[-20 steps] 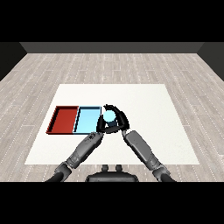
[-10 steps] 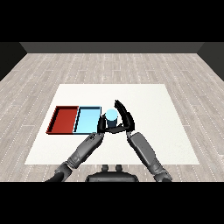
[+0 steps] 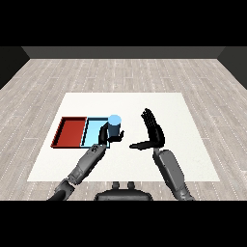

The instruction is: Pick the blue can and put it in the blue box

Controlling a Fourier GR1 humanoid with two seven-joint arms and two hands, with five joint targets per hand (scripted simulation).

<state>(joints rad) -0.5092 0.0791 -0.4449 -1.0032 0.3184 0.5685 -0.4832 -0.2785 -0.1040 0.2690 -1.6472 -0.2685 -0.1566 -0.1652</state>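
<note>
Left hand [image 3: 105, 135] was curled round the can [image 3: 114, 127] at the blue tray's [image 3: 91, 131] right edge; right hand [image 3: 153, 132] hung right of centre, fingers spread; best carried leftward before release.

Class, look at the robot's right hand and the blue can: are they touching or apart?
Apart. The head view shows the right hand open, with bare white table between it and the blue can, which stands by the left hand.
</note>
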